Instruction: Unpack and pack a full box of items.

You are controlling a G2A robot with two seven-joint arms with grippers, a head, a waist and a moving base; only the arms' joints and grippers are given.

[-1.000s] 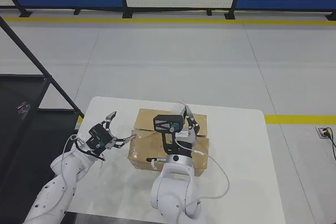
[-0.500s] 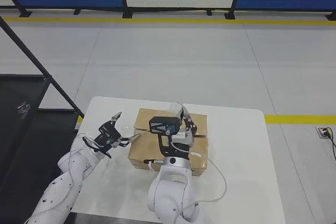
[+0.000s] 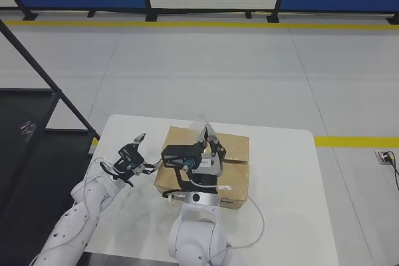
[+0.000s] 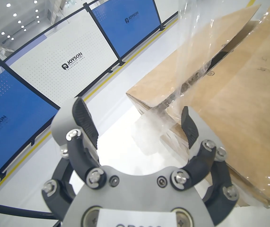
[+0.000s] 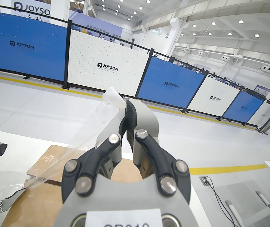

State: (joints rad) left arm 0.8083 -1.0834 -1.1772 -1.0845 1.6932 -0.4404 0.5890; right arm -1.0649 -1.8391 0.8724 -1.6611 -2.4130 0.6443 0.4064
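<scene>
The right gripper [image 5: 129, 111] is clamped on a clear tape strip [image 5: 112, 96] above the cardboard box [image 4: 231, 119], and the left gripper [image 4: 135, 116] stands spread at the box's end, near the strip's lower end.

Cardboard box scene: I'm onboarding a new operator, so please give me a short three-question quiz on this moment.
1. True or false: the right gripper is shut on the clear tape strip.
2. The top flaps of the cardboard box are: A) standing straight up; B) cut off; C) lying down with a dark gap along the seam.
3. On the left gripper, how do the jaws stand?

Key: 1 true. 2 C. 3 open, at the box's end beside the tape.
</scene>
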